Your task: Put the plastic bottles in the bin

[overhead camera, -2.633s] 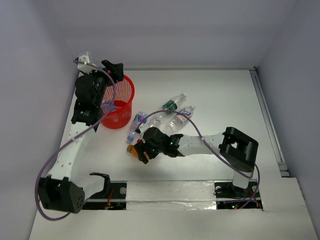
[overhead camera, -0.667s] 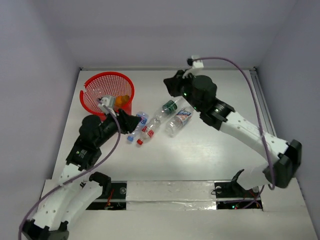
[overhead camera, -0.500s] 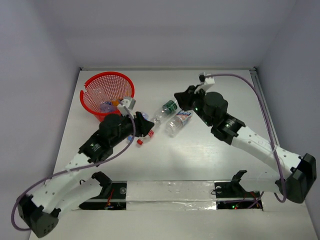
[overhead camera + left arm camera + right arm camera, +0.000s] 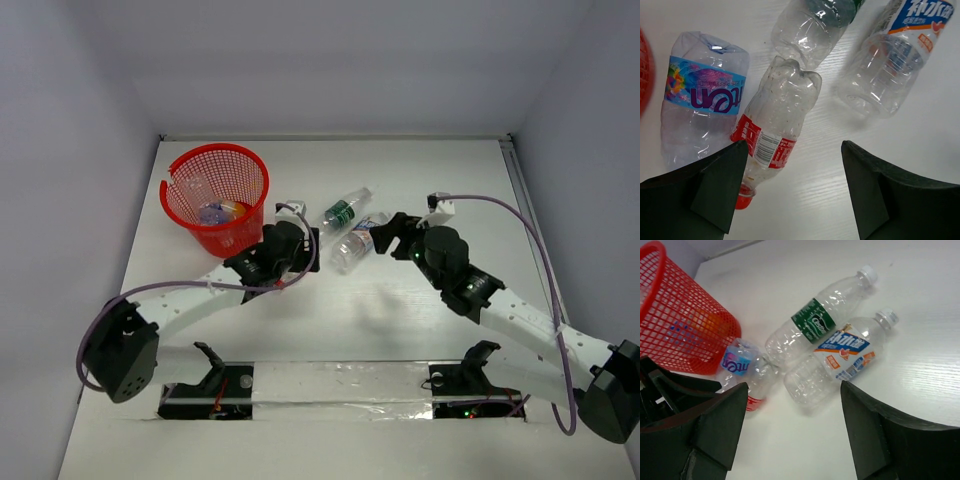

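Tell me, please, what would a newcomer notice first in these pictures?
The red mesh bin at the far left of the table stands out first, with some bottles already inside. Beside it, four plastic bottles lie in a cluster on the white surface. The open left gripper and right gripper are aimed at them from either side.
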`<state>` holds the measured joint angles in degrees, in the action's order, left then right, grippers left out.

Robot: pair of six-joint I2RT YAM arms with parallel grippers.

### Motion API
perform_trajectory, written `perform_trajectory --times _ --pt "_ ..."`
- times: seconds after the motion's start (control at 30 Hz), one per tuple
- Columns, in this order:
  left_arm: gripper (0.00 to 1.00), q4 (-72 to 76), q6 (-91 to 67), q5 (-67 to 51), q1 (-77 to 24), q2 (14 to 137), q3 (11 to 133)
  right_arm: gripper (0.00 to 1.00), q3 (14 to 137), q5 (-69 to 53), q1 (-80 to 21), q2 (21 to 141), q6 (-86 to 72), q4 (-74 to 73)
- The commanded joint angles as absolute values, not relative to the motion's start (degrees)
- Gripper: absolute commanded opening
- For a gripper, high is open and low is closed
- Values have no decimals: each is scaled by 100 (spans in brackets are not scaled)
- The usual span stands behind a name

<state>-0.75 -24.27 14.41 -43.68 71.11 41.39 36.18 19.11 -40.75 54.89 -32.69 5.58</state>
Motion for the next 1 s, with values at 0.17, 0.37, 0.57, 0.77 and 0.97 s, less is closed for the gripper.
perform_trajectory --times 0.17,0.37,0.57,0.77,0.97 --pt "72 659 -2119 1862 -4386 7752 4412 81 3217 1749 -3876 5493 -3542 1301" --pt "72 835 -1916 1916 -4386 8173 4605 91 3103 1600 -3692 5897 -3796 1529" --pt "70 870 -1872 2022 -4386 8701 4764 98 3164 1266 -3367 6398 -4025 1705" --pt "65 1019 -1916 1898 -4386 8947 4702 100 3568 1064 -3164 7030 -4052 1652" --pt "38 1055 -1977 1759 -4438 8921 4623 100 4103 835 -3032 7918 -3999 1530"
